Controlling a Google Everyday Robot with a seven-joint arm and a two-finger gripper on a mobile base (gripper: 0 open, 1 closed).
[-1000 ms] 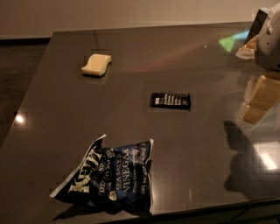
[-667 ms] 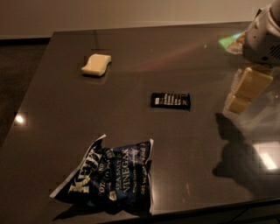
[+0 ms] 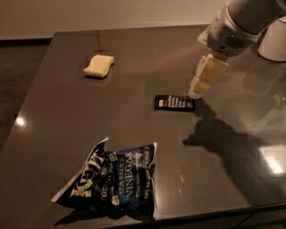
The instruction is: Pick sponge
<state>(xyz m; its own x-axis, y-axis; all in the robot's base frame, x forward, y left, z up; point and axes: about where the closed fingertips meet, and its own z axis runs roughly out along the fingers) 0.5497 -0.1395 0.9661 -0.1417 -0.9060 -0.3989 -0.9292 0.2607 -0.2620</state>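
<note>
A dark, glossy tabletop (image 3: 53, 134) fills the view, with a pale wall (image 3: 134, 13) behind it and dim floor (image 3: 18, 67) at the left. The sponge (image 3: 98, 65) lies flat on the far left part of the table, well apart from everything else. Near the front edge lies a crumpled blue chip bag (image 3: 111, 181). Right of centre lies a small black wrapped bar (image 3: 174, 102). Near its right end hangs the gripper (image 3: 201, 85), on a white arm (image 3: 241, 22) reaching in from the upper right. It is open.

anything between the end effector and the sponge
Only bare table, in the camera view. The end effector hovers well apart from the sponge; the black bar lies just off that line.
</note>
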